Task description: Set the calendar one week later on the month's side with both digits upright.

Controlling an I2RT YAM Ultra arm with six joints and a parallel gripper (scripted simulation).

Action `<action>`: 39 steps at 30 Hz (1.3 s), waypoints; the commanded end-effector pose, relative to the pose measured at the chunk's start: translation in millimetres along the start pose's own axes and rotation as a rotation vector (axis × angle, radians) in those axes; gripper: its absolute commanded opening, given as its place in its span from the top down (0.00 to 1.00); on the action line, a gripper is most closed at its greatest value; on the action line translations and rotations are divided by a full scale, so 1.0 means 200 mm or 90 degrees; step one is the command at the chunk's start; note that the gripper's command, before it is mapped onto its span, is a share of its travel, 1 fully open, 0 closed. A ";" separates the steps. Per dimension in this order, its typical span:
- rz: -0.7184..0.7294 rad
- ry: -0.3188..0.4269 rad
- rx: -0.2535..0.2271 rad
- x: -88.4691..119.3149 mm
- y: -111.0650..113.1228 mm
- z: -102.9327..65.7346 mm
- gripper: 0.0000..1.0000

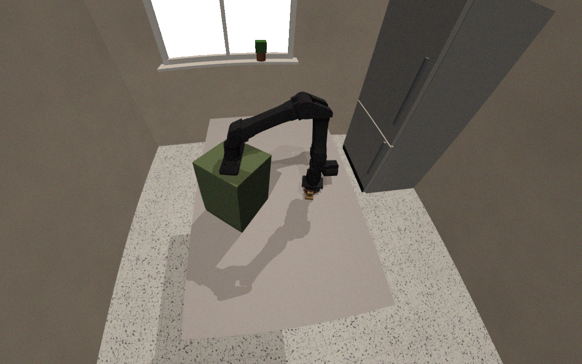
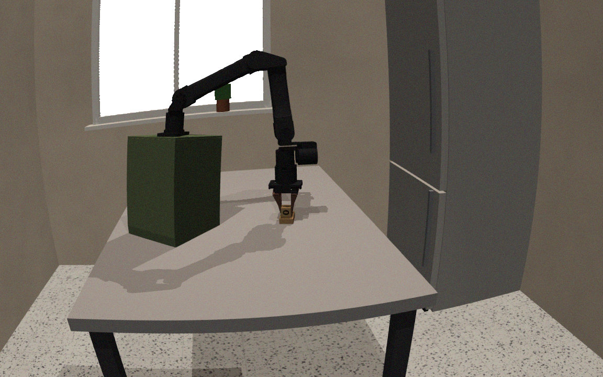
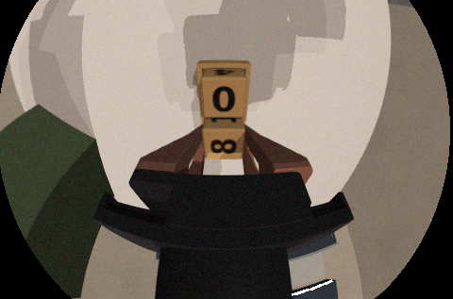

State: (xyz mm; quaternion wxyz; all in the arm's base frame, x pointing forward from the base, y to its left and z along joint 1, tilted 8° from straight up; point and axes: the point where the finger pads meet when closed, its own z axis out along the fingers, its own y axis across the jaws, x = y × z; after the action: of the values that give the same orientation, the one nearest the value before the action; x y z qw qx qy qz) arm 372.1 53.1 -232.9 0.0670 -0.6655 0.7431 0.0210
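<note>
While my arm (image 1: 269,118) (image 2: 280,103) reaches rightward from the green box (image 1: 253,199) (image 2: 151,187), its claw (image 1: 310,192) (image 2: 287,205) (image 3: 223,129) points down over the small wooden tray (image 1: 308,197) (image 2: 287,220) (image 3: 224,62) on the table (image 1: 293,289) (image 2: 266,276). I have the claw pinching a wooden cube (image 3: 223,149), one finger on each side, with a sideways 8 turned toward the wrist camera. Next to it, the other cube (image 3: 224,98) sits in the tray and shows me a 0. From the exterior view I also read a 0 above the tray's near edge. I can't tell whether the pinched cube touches the tray's floor, nor can I make out the month's name. The fridge (image 1: 460,99) (image 2: 486,154) stands on the right, and a potted plant (image 1: 260,48) (image 2: 222,97) sits on the far windowsill.
</note>
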 end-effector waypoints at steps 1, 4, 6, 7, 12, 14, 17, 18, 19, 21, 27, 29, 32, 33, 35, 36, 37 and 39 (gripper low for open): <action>0.000 -0.004 0.007 -0.01 -0.02 -0.01 0.73; 0.000 -0.004 0.007 -0.01 -0.02 -0.01 0.73; 0.000 -0.004 0.007 -0.01 -0.02 -0.01 0.73; 0.000 -0.004 0.007 -0.01 -0.02 0.00 0.73; 0.000 -0.004 0.007 -0.01 -0.02 0.00 0.73; 0.000 -0.004 0.007 -0.01 -0.02 0.01 0.73; 0.000 -0.004 0.007 -0.01 -0.02 0.01 0.73; 0.000 -0.004 0.007 -0.01 -0.02 0.02 0.73; 0.000 -0.004 0.007 -0.01 -0.02 0.02 0.73; 0.000 -0.004 0.007 -0.01 -0.02 0.02 0.73; 0.000 -0.004 0.007 -0.01 -0.02 0.03 0.73; 0.000 -0.004 0.007 -0.01 -0.02 0.03 0.73; 0.000 -0.004 0.007 -0.01 -0.02 0.04 0.73; 0.000 -0.004 0.007 -0.01 -0.02 0.04 0.73; 0.000 -0.004 0.007 -0.01 -0.02 0.04 0.73; 0.000 -0.004 0.007 -0.01 -0.02 0.04 0.73; 0.000 -0.004 0.007 -0.01 -0.02 0.04 0.73; 0.000 -0.004 0.007 -0.01 -0.02 0.04 0.73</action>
State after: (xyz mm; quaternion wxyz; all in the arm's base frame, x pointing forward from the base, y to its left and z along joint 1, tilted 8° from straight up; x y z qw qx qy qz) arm 372.6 54.3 -242.9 0.0669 -0.6654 0.7431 0.0213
